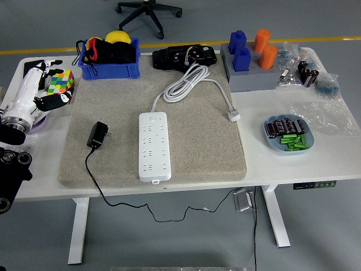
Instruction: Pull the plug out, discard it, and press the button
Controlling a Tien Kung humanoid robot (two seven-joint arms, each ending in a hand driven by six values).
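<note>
A white power strip [154, 145] lies lengthwise on the grey mat [192, 130], its white cable coiled toward the back [186, 82] and its white plug [233, 116] lying on the mat's right side. A black plug adapter [97, 135] lies on the mat left of the strip, unplugged, its black cord running off the table's front edge. My left hand [46, 84] is at the far left over the table's left end, apart from the adapter, its fingers relaxed and empty. My right hand is out of view.
A blue bin [109, 69] with black, red and yellow items stands at the back left, a colour cube [60, 82] beside it. A black device [185, 56] lies at the back middle. A grey block with blue and orange cylinders [248, 73] stands back right. A blue dish of batteries [287, 135] sits right.
</note>
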